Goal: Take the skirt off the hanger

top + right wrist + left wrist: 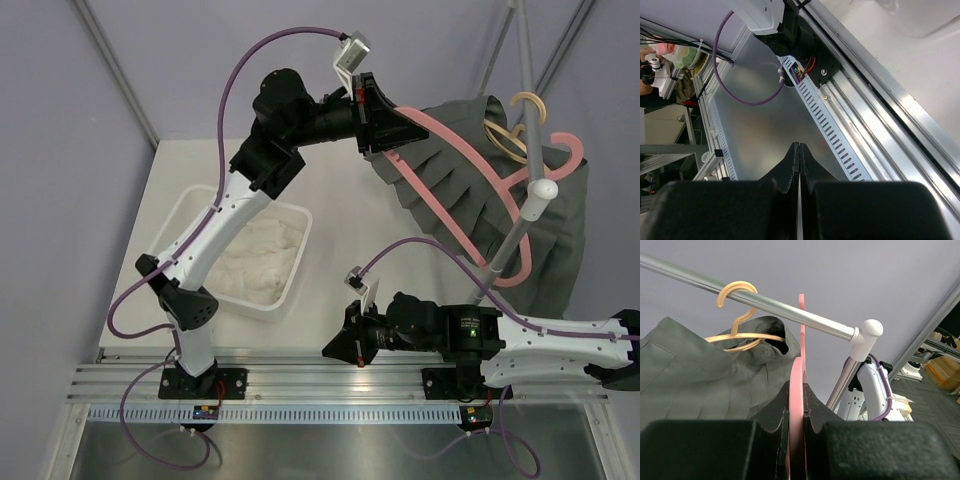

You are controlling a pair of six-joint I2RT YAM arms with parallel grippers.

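Observation:
A grey-green pleated skirt [445,185] hangs behind a pink hanger [470,165], whose hook sits by the metal rail [528,90]. My left gripper [385,128] is raised to the hanger's left end and is shut on the pink hanger [797,405]; in the left wrist view its black fingers [816,402] clamp the pink bar from both sides. The grey-green cloth [695,380] fills the left of that view. My right gripper [332,350] rests low near the table's front edge, shut [799,146] and holding nothing.
A yellow hanger [518,128] [737,315] also hooks over the rail, with the grey-green skirt on it. The rail ends in a white cap [541,196] on a slanted stand pole [500,255]. A white bin [190,215] with white cloth stands at the left.

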